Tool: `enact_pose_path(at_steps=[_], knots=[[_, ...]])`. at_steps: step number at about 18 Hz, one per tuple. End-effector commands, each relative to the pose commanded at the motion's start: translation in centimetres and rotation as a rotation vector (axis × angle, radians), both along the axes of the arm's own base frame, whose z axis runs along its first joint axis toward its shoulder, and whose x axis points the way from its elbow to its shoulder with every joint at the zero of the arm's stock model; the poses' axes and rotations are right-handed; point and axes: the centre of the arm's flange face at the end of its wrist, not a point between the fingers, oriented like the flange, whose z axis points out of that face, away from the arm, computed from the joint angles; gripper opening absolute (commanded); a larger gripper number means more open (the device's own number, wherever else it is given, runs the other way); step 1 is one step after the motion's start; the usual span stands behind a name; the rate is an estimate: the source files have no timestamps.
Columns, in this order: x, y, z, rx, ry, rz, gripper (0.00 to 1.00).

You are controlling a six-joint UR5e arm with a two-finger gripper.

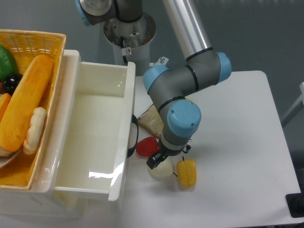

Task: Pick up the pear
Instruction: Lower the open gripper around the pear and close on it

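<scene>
Covering the top of the cream-white, smooth, roundish pear (162,170), the dark two-finger claw (156,162) is mostly hidden by the wrist. Whether it is wide, narrow or gripping cannot be told.

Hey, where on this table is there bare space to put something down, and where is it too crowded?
Bare: the table's right half, beyond the yellow pepper, and the white bin's floor. Crowded: beside the bin, where red pepper, pear, bread slice and gripper cluster.
</scene>
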Motion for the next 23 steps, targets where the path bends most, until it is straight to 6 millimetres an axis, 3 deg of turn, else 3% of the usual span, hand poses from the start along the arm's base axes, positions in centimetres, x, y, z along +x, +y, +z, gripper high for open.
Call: enact_pose_path(at_steps=[11, 23], knots=[[0.3, 1.0, -2.0, -0.016, -0.014, -0.016, 1.0], [0.7, 0.9, -2.5, -0.026, -0.02, -0.022, 1.0]])
